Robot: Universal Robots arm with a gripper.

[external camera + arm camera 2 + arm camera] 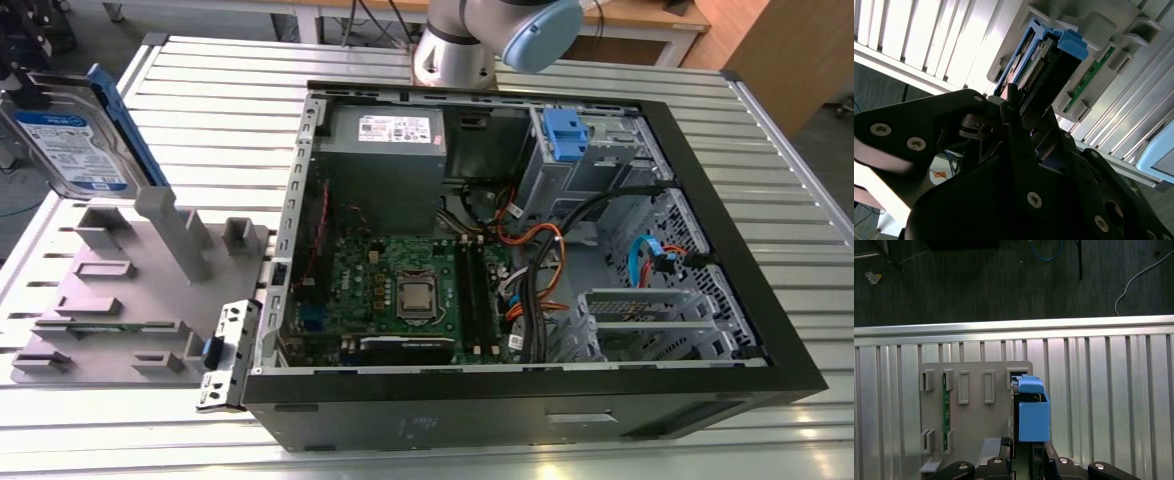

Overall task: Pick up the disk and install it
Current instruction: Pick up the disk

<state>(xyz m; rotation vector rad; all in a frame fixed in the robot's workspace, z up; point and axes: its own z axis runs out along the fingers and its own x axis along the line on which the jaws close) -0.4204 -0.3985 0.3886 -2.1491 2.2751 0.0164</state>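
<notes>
Gripper: the gripper (1028,449) is shown in both wrist views clenched on the disk; its black fingers (1005,452) are set on either side of the disk's near end, and no gap is seen between them and the metal.

Disk: the disk (67,135) is found at the exterior view's upper left; it is held on edge and tilted, with its labelled face turned to the camera; a blue rail (127,125) runs along the side nearer the case; it is placed above the upper-left end of the holder; whether its lower end touches the holder cannot be told; in the second wrist view its dark edge (1046,65) is seen running out from the fingers toward the holder.

Holder: a grey holder (127,300) with upright posts and slots is laid flat at the exterior view's left, just beside the case; a green strip (114,325) is seated in one of its slots.

Table: a ribbed metal table (227,90) is spread under everything.

Case: an open black computer case (467,420) is laid on its side across the middle and the exterior view's right.

Power supply: a grey power supply (387,140) with a white sticker is fitted in the case's upper-left corner.

Board: a green circuit board (387,270) is mounted below the power supply.

Arm: the arm (467,40) is seen at the top centre, behind the case.

Clip: a blue clip (563,135) is seated in the case's upper-right bay.

Cables: orange and black cables (547,240) are bundled between the board and the bays.
</notes>
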